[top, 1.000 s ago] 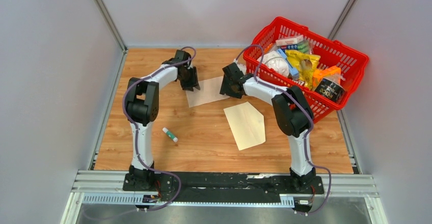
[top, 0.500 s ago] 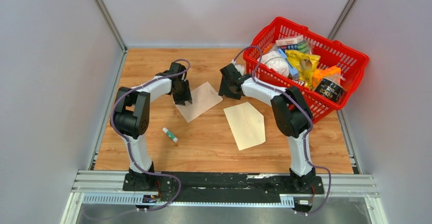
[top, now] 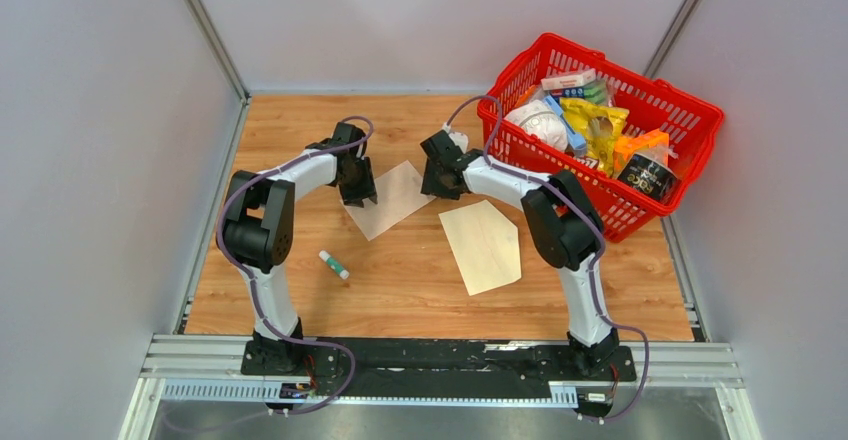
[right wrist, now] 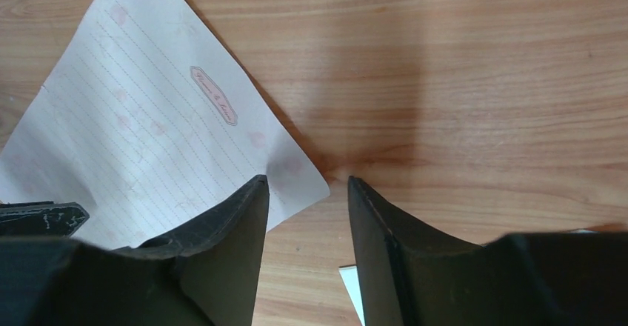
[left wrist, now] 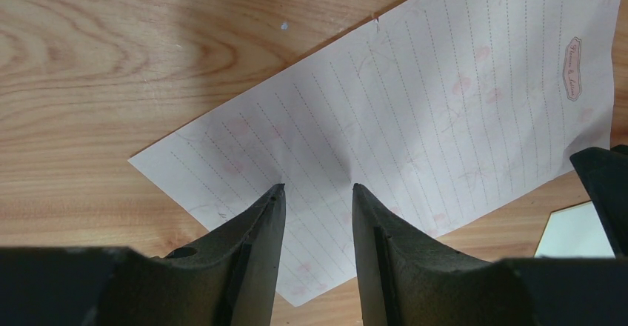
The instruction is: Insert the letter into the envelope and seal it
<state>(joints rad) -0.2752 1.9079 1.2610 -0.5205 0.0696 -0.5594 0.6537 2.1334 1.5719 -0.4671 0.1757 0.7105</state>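
While the letter (top: 392, 200) lies flat on the table (top: 400, 305), the step in hand is judged to be the first one: getting hold of the sheet, with insertion and sealing not yet begun. The envelope (top: 485, 245) is seen at about four o'clock from the letter, near it but apart, its flap laid open.

At the letter's nine o'clock side the left gripper (left wrist: 317, 189) is set down with its jaws apart, both tips on the paper and no pucker between them. At the three o'clock corner the right gripper (right wrist: 304, 180) is held with jaws apart, one finger over the corner and the other over bare wood. Nothing is clamped.

A pinch on that thin corner is called for next, probably while the sheet is pinned. A glue stick (top: 334, 265) lies at seven o'clock, a red basket (top: 690, 110) at two.
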